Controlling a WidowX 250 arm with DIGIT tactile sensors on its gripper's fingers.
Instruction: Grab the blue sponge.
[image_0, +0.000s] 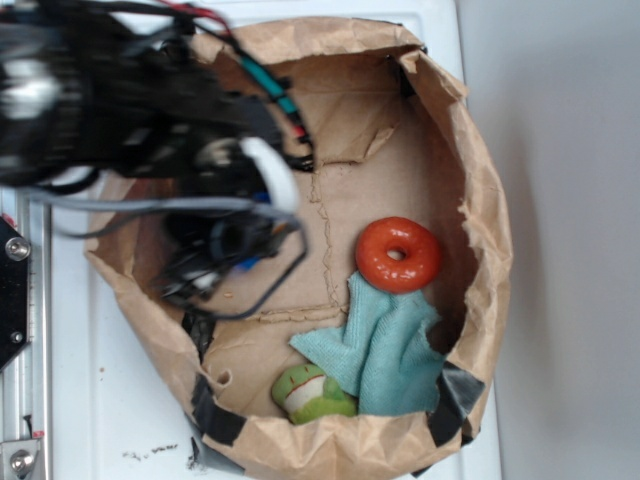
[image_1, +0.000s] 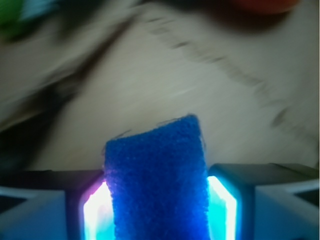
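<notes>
A big brown paper bag (image_0: 470, 200) lies open and fills most of the exterior view, with its sides rolled down like a bowl. Black tape (image_0: 215, 415) patches its lower edge. Inside the bag, right of the middle, sits an orange ring (image_0: 398, 254). A pale teal cloth (image_0: 385, 350) lies just below the ring and touches it. At the lower middle, a green toy (image_0: 310, 393) rests against the cloth's left edge.

The black robot arm (image_0: 110, 100) comes in from the upper left of the frame and hides the left part of the bag. Its gripper (image_0: 215, 255) is down inside the bag there, blurry and dark.

In the wrist view the blue sponge (image_1: 156, 180) is in the lower middle of the frame. The gripper (image_1: 157, 210) has its two jaws pressed on the sponge's left and right sides, so it is holding the sponge. The sponge's long side runs up and down the frame, and its free end points up, leaning a little to the left. Brown paper shows behind it. In the exterior view the sponge is mostly hidden by the arm.
</notes>
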